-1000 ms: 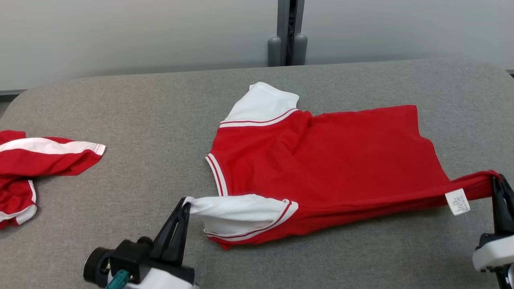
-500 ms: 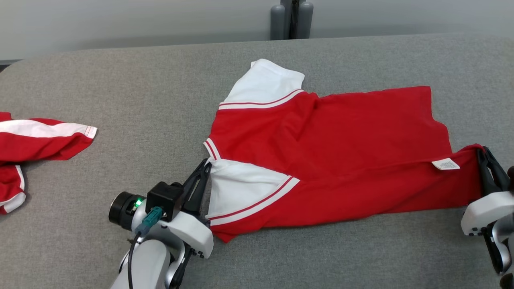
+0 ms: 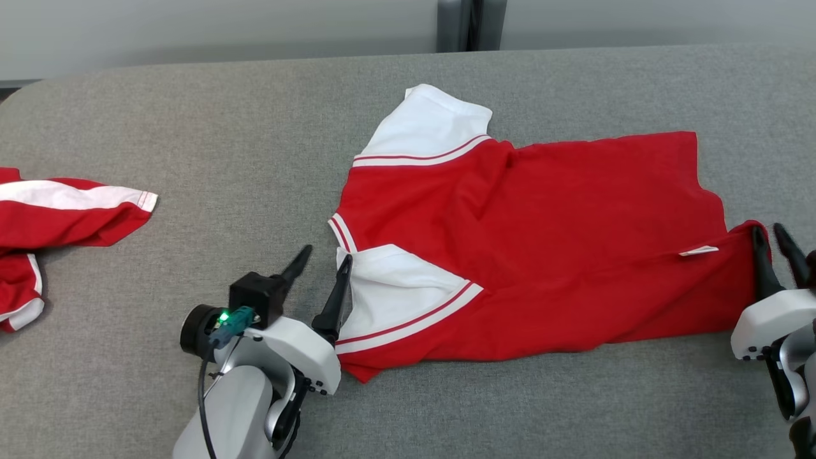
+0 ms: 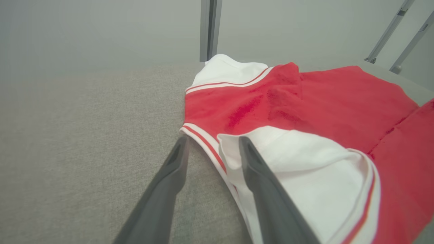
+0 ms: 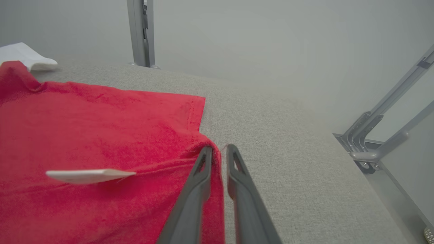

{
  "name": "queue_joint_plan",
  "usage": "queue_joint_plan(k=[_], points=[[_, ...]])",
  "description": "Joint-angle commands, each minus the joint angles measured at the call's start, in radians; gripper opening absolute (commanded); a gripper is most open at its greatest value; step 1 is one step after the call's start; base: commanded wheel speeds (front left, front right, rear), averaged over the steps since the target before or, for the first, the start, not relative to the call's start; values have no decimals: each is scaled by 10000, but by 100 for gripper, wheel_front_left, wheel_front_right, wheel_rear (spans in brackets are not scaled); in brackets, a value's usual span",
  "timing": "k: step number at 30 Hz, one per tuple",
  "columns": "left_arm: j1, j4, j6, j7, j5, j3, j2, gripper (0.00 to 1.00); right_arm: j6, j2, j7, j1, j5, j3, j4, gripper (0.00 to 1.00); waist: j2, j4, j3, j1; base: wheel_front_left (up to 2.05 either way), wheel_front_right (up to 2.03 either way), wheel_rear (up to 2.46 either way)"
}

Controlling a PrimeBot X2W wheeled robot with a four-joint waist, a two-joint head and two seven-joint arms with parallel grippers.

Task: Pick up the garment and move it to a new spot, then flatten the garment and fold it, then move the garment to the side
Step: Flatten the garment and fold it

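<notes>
Facing a red shirt (image 3: 542, 242) spread on the grey table (image 3: 191, 127), laid long from collar at 9 o'clock to hem at 3 o'clock, near long edge turned up toward 12. Bracketing that long axis at both ends: at 9 o'clock the left claw (image 3: 327, 253), spread wide, one finger over the edge of the near white sleeve (image 3: 395, 287), the other over bare table, gripping nothing; at 3 o'clock the right claw (image 3: 767, 229), parted only narrowly at the hem corner, apparently pinching nothing. Judging the coming fold as one across that axis, likely calling for both claws, each nearest its own end.
</notes>
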State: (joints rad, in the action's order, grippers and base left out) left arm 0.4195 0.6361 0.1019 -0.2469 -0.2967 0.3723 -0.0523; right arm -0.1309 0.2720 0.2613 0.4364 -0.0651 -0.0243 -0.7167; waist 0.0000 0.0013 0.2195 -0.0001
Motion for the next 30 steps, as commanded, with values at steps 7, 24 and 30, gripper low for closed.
queue_joint_plan(k=[7, 24, 30], points=[[-1229, -950, -489, 570, -1308, -332, -8, 100, 0, -286, 44, -639, 345, -945, 811, 100, 0, 41, -405, 1, 0, 0, 0], [-4007, -4500, -1494, 4337, -3271, 189, -57, 100, 0, -712, 43, -1433, 587, -1482, 1503, 100, 0, -63, -622, 1, 0, 0, 0], [-4030, -4751, -1619, 4294, -3133, 181, -211, 36, 0, -713, 43, -1508, 539, -1428, 1442, 100, 0, -125, -677, 1, 0, 0, 0]])
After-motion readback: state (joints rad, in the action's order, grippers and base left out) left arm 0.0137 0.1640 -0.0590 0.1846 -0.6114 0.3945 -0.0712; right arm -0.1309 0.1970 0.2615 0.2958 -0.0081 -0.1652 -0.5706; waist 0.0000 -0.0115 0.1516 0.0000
